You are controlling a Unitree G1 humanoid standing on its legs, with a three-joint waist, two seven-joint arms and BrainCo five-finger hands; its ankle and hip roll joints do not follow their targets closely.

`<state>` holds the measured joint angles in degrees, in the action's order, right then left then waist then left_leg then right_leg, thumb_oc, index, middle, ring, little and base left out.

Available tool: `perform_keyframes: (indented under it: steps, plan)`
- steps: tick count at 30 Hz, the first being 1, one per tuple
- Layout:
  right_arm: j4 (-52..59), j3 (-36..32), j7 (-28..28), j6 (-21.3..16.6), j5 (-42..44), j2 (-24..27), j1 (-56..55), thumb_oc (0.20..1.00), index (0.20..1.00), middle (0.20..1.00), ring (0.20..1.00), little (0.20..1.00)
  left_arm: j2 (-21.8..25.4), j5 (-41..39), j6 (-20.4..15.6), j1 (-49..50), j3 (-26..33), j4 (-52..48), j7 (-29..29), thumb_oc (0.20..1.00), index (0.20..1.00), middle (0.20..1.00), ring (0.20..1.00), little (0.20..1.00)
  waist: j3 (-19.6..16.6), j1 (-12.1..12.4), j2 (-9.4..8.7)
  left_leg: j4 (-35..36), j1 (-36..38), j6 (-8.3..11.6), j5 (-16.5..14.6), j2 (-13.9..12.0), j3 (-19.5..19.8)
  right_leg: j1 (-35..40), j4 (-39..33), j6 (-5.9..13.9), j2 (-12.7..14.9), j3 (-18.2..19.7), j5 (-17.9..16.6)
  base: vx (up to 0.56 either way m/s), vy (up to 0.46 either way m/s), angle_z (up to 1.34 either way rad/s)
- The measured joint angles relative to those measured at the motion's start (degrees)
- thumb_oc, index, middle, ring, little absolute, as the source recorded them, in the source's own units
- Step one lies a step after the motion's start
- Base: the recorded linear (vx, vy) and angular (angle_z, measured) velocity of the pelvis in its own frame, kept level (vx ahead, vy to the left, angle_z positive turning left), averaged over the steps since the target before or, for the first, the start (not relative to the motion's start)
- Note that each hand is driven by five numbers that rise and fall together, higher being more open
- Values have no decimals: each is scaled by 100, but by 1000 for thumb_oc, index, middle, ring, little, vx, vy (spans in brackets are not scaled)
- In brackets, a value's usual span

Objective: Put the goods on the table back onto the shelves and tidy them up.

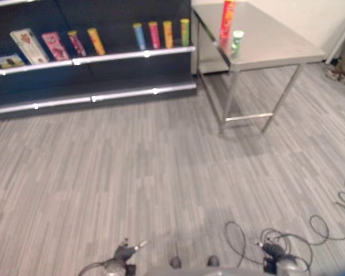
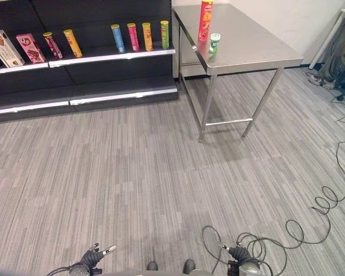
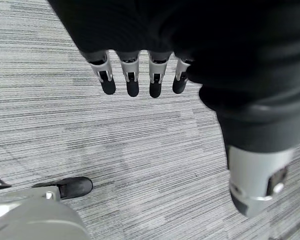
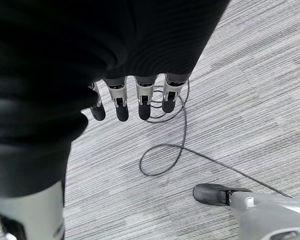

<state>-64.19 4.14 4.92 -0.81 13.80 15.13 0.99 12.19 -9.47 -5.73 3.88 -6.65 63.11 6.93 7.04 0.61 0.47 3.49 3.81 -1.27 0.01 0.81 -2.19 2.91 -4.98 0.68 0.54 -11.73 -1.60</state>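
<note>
Grey striped plank floor (image 2: 132, 172), dark shelving unit (image 2: 80, 92) w/ steel table (image 2: 253, 49) beside it, white wall (image 2: 293, 17) behind.

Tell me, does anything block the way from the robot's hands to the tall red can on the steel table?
Nothing visible does. Both hands, left and right, hang low above bare grey floor that stretches to the steel table. The tall red can stands near its shelf-side edge, with a small green-and-white cup beside it.

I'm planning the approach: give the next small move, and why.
Probably step toward the steel table: the tall red can and small green cup stand there, beyond reach. Left hand and right hand hang open and empty above the floor.
</note>
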Motion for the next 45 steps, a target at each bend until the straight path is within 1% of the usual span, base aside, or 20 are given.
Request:
perform_keyframes:
  steps: [12,13,15,18,19,20,21,25,29,30,31,32,35,36,39,40,41,42,43,45]
  plan:
    - [-64,-21,-1,29,-32,21,37,1000,1000,1000,1000,1000,-10,-8,4,-35,29,275,-2,1000,1000,1000,1000,1000,69,17,-16,-29,-117,-25,-11,23,14,-221,217,111,56,26,81,23,117,-5]
    - [-16,-41,2,20,-30,90,127,1000,1000,1000,1000,1000,-58,-12,11,-91,34,281,-8,1000,1000,1000,1000,1000,209,88,108,-152,-189,-193,-75,19,39,-892,1447,310,159,59,458,18,55,-32]
    - [-66,-17,-8,46,-31,78,174,1000,1000,1000,1000,1000,-28,-12,19,-162,54,294,-5,1000,1000,1000,1000,1000,326,76,43,-222,-157,-292,-149,136,24,-1386,2366,401,685,73,791,18,55,-9]
    - [-60,-10,-10,42,-31,16,151,1000,1000,1000,1000,1000,71,-13,11,-147,52,282,-2,1000,1000,1000,1000,1000,370,116,-154,-241,-119,-377,-206,223,11,-1618,2991,631,1359,218,880,31,54,1]
    - [-72,-21,-6,35,-31,-56,133,1000,1000,1000,1000,1000,155,-17,9,-178,55,273,-4,1000,1000,1000,1000,1000,400,143,-375,-277,-69,-338,-279,350,54,-1516,2867,805,1477,250,394,59,94,-12]
    - [-133,-24,-3,35,-30,-75,195,1000,1000,1000,1000,1000,166,-26,18,-220,54,304,0,1000,1000,1000,1000,1000,462,155,-418,-362,-86,-326,-346,358,56,-1542,2969,786,1481,287,443,22,29,-7]
    - [-142,-24,5,25,-30,-28,277,1000,1000,1000,1000,1000,112,-48,40,-218,34,344,-13,1000,1000,1000,1000,1000,549,91,-341,-489,-63,-308,-407,263,168,-1577,3137,848,1450,300,405,0,0,0]
    - [-167,-24,10,33,-31,-3,239,1000,1000,1000,1000,1000,97,-55,34,-274,41,340,-11,1000,1000,1000,1000,1000,539,92,-364,-667,-168,-210,-417,236,158,-1430,2835,814,1383,285,393,39,14,0]
    - [-272,-19,51,30,-26,-53,145,1000,1000,1000,1000,1000,127,-62,44,-296,49,404,-10,1000,1000,1000,1000,1000,543,106,-393,-972,-243,-289,-691,235,233,-1445,3095,744,1421,306,323,243,-12,5]
    - [-266,-30,52,32,-25,-56,145,1000,1000,1000,1000,1000,138,-66,55,-343,43,371,-8,1000,1000,1000,1000,1000,567,94,-391,-970,-212,-337,-762,241,336,-1644,3359,717,1483,264,467,490,-127,10]
    - [-257,-22,52,42,-25,-86,143,1000,1000,1000,1000,1000,175,-69,59,-330,85,296,-4,1000,1000,1000,1000,1000,599,95,-331,-964,-223,-377,-715,139,405,-1702,3043,634,1373,84,606,204,-67,15]
    - [-216,-22,54,44,-24,-98,108,1000,1000,1000,1000,1000,191,-71,59,-356,157,266,-5,1000,1000,1000,1000,1000,598,18,-371,-955,-232,-319,-759,123,486,-1809,2869,682,1317,3,576,206,-68,16]
    - [-61,-22,65,37,-22,-131,62,1000,1000,1000,1000,1000,256,-90,59,-331,273,237,16,1000,1000,1000,1000,1000,610,-86,-487,-967,-220,-273,-768,18,546,-2099,2196,706,1193,-76,333,350,-57,24]
    - [-45,-12,63,43,-20,-134,-57,1000,1000,1000,1000,1000,195,-91,37,-334,277,210,20,1000,1000,1000,1000,1000,587,-138,-557,-994,-147,-228,-954,6,634,-2276,2127,785,1179,-158,239,968,-137,24]
    - [-61,1,67,46,-21,-159,-74,1000,1000,1000,1000,1000,221,-84,56,-325,261,326,20,1000,1000,1000,1000,1000,549,-266,-569,-1244,-214,115,-1258,-193,992,-2249,1525,945,908,-175,313,717,-138,57]
    - [-176,1,67,45,-20,-165,-112,1000,1000,1000,1000,1000,192,-84,37,-296,235,318,30,1000,1000,1000,1000,1000,522,-270,-550,-1095,-18,245,-1333,-381,1143,-2189,1721,531,780,-213,246,423,-115,84]
    - [-193,5,58,49,-20,-156,-183,1000,1000,1000,1000,1000,154,-82,39,-294,213,316,28,1000,1000,1000,1000,1000,451,-311,-467,-1015,38,242,-1392,-512,1295,-2116,1750,423,659,-246,322,428,-115,81]
    - [-228,-7,72,40,-16,-108,-265,1000,1000,1000,1000,1000,57,-83,50,-187,203,298,-9,1000,1000,1000,1000,1000,260,-305,-245,-1302,48,489,-1456,-809,1537,-1959,1644,294,312,-434,424,374,-111,45]
    - [-213,-5,77,29,-10,-101,-155,1000,1000,1000,1000,1000,48,-83,58,-177,216,306,-21,1000,1000,1000,1000,1000,247,-241,-239,-2097,-103,720,-1479,-777,1681,-1827,1536,134,191,-511,450,236,-72,46]
    - [7,6,84,-93,74,-60,-108,1000,1000,1000,1000,1000,44,-84,62,-224,223,284,-27,1000,1000,1000,1000,1000,229,-186,-352,-4594,-1063,855,-926,-601,1560,-1421,1130,-292,-13,-630,307,118,-36,19]
